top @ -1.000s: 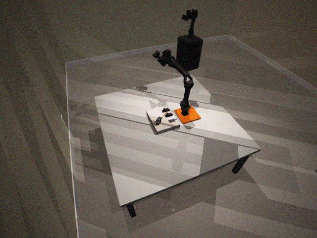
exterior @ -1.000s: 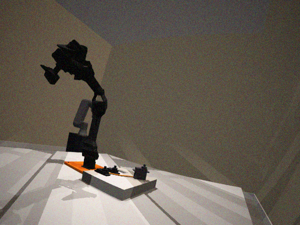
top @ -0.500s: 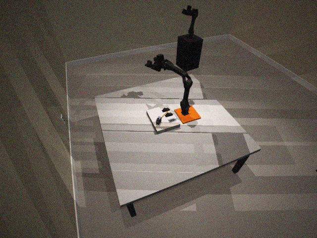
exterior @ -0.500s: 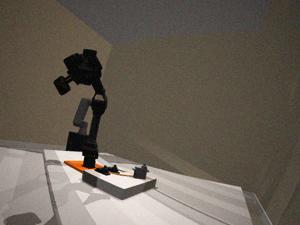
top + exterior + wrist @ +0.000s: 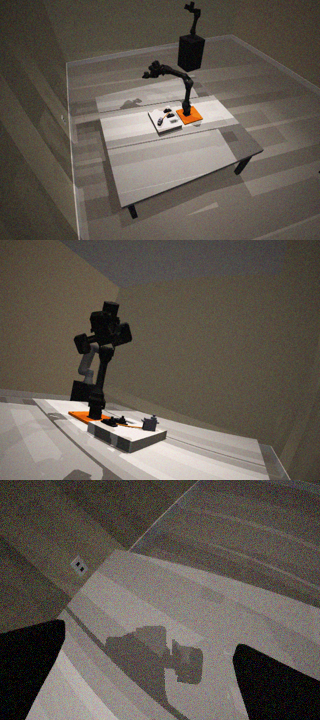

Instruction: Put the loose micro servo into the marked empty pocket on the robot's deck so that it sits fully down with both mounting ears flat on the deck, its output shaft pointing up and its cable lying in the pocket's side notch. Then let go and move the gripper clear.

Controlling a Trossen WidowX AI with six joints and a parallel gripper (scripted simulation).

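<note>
So the arm (image 5: 186, 85) is standing on its orange base plate (image 5: 193, 117) and bending way out over the counter (image 5: 168, 165), with the tool (image 5: 146, 74) hanging high up in the air, well apart from everything it's supposed to be working on. The tool is spread wide open and carrying nothing; in the wrist view you just get the two dark fingers at the bottom corners and, between them, the arm's own shadow (image 5: 156, 656) lying on the grey counter surface far below.

The loose micro servo (image 5: 150, 423) is sitting on top of the white deck (image 5: 144, 437), near the corner farthest from the arm's base, standing upright with its little shaft poking up (at least that's how it reads from the exterior view). An orange cable (image 5: 166, 113) runs from it back across the deck toward the other servos (image 5: 115, 420), which sit low in the deck next to the base plate. The marked pocket (image 5: 174, 120) is probably the dark patterned patch on the deck near the base plate in the top view, but it's too small and grainy to be sure. The servo is not in it either way.
</note>
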